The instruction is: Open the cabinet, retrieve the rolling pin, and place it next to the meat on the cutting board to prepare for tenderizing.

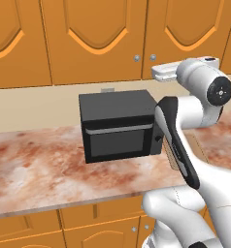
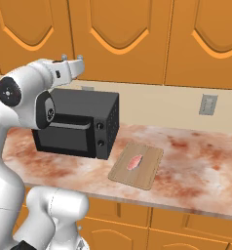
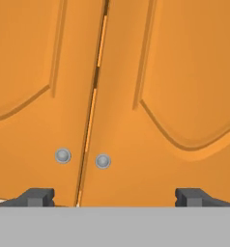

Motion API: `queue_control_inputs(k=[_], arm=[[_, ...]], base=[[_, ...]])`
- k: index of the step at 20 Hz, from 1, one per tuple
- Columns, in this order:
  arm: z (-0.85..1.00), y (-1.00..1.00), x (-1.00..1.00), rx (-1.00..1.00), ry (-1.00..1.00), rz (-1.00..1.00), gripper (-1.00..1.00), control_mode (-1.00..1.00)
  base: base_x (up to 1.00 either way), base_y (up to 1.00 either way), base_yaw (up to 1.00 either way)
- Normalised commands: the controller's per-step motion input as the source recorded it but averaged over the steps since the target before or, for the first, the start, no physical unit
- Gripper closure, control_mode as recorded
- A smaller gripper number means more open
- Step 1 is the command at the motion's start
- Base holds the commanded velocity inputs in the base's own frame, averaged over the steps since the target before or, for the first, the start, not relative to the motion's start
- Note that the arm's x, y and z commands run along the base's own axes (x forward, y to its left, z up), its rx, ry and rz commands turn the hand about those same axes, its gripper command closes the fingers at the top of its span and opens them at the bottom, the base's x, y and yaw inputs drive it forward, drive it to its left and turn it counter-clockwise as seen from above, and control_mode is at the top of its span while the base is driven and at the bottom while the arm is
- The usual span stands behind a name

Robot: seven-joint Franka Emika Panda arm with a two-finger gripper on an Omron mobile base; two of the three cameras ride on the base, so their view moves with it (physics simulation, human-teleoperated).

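The large orange-brown wooden wall cabinet (image 3: 136, 96) with arched raised panels is seen shut, its two tall doors meeting at a thin vertical seam. Below it, the reddish marbled countertop (image 1: 40, 164) carries a black box-shaped microwave (image 2: 79, 128) and, just beside it, the thin tan rectangular cutting board (image 2: 137, 166). The board's long axis is judged to run from the counter's front edge back towards the wall, slightly slanted. The small pink-red piece of meat (image 2: 135, 161) lies near the board's middle, its length set along the same line. The two small round silver knobs (image 3: 63, 155) sit either side of the seam. The white arm's two-finger gripper (image 3: 114, 198) is held spread wide, empty, facing the doors and apart from them. The rolling pin is presumably kept behind the closed doors, so its heading cannot be told. A slip off a knob is judged the main risk, since the knobs are tiny, close together and off-centre to the jaws.
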Motion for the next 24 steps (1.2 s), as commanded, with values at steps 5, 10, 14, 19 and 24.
queue_control_inputs(k=[5,10,14,19,24], arm=[[0.00,0.00,0.00,0.00,-0.01,0.00,-1.00,-1.00],[0.00,0.00,0.06,0.00,0.00,0.00,-1.00,-1.00],[0.00,0.00,0.07,0.00,0.00,0.00,-1.00,-1.00],[-0.01,-0.01,0.09,0.00,0.00,0.00,-1.00,-1.00],[-0.02,0.00,0.24,0.00,0.00,0.00,-1.00,-1.00]], base=[[0.00,0.00,0.00],[0.00,0.00,0.00],[0.00,0.00,0.00],[0.00,0.00,0.00],[0.00,0.00,0.00]])
